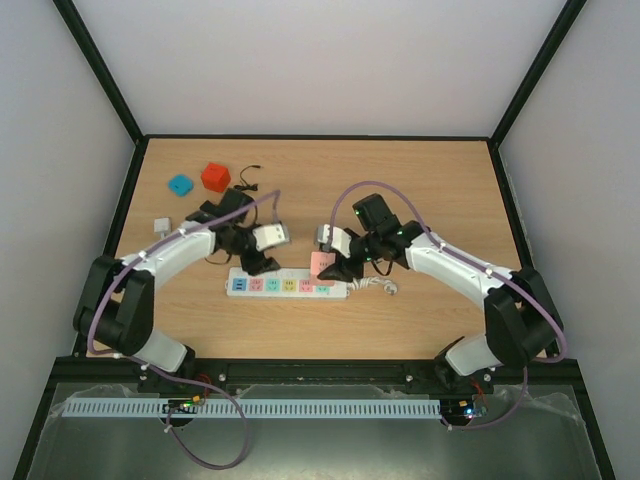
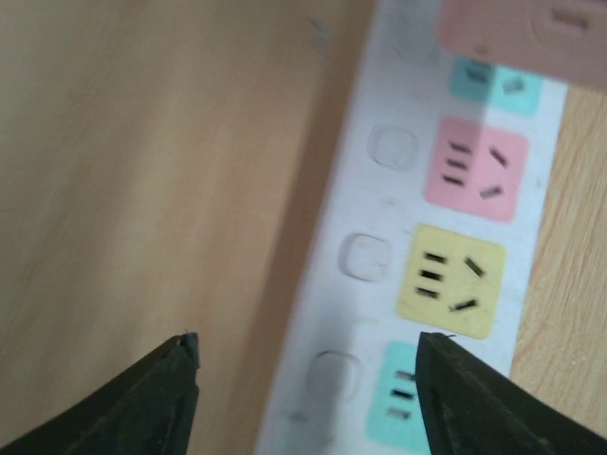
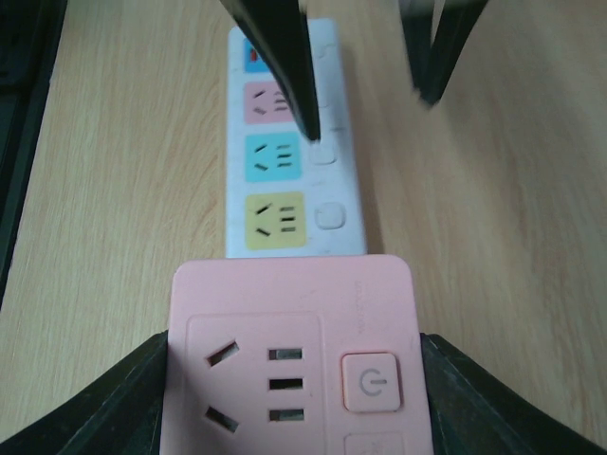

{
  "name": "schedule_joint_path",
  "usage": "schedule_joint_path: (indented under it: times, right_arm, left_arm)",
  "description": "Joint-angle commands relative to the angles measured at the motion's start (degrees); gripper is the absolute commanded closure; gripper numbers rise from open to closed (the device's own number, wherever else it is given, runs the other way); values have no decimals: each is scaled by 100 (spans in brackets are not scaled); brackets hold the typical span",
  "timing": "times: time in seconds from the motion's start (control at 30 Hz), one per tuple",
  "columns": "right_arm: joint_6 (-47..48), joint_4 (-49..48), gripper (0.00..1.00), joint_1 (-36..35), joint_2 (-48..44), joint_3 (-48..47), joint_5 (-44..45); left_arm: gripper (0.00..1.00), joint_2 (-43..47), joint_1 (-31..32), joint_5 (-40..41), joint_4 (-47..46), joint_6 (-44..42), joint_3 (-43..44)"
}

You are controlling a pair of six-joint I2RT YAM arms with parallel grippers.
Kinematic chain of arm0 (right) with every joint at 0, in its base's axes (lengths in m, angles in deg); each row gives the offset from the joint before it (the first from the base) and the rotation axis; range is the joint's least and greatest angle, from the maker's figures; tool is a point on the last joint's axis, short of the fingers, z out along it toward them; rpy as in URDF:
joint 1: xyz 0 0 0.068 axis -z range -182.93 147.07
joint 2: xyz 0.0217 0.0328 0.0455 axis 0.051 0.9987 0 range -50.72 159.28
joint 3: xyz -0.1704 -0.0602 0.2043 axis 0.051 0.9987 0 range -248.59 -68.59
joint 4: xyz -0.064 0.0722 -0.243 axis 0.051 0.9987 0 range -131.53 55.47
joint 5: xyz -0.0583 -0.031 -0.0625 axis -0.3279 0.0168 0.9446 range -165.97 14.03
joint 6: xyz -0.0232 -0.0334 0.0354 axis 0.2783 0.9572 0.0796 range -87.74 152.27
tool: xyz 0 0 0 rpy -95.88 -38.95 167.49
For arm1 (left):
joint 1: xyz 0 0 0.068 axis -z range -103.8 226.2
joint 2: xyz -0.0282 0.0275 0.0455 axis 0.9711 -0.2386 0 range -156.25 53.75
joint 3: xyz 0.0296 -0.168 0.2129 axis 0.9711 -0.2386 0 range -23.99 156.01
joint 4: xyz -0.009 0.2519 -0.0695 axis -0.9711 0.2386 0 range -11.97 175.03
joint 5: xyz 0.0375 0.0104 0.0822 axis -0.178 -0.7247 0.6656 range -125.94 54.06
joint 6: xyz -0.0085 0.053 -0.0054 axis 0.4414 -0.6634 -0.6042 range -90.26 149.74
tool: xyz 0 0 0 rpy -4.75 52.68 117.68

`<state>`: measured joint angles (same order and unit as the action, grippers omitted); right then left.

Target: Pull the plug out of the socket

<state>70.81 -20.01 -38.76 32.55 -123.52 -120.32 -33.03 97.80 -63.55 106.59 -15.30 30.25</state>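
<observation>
On the wooden bench point(image 1: 430, 190), boxed in by pale walls point(image 1: 300, 60) and black frame bars point(image 1: 100, 70), the socket point(image 1: 285, 286) lies flat across the middle, just ahead of my two arms. Its white cord point(image 1: 375, 285) is bunched at its right end. At the back left sit a blue block point(image 1: 180, 185) and a red cube point(image 1: 215, 177), with a black cable point(image 1: 245, 185) just beside the cube. A small pale piece point(image 1: 160, 224) lies nearer me, well apart from the socket.

My right gripper point(image 3: 294, 337) is clamped on the pink plug point(image 3: 294, 370), one finger against each flank. The plug sits over the socket's right end and covers part of it (I cannot tell whether its pins are seated). Its near edge is cut off at the bottom of my right wrist view.

My left gripper point(image 2: 304, 336) stands wide with nothing between its fingers. It straddles the socket's long edge, one tip over bare wood and the other over a teal outlet face. Whether either tip touches down I cannot tell. That wrist view is blurred, and both ends of the socket run out of it. From above, my arms hide the bench just behind the socket.
</observation>
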Motion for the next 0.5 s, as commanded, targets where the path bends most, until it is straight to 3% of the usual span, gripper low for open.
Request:
schedule_joint_path:
  times: [0.0,0.23,0.47]
  right_arm:
    - [-1167,-704,78,262,-339,-280,-266]
    - [-3474,-2249,80,694,-339,-351,-167]
    - [-5129,-3444,76,933,-120,-254,133]
  left_arm:
    - [23,365,-609,-786,403,328,729]
    - [1,730,-816,-627,-132,1102,1124]
    - [0,906,-527,-242,-483,1532,1221]
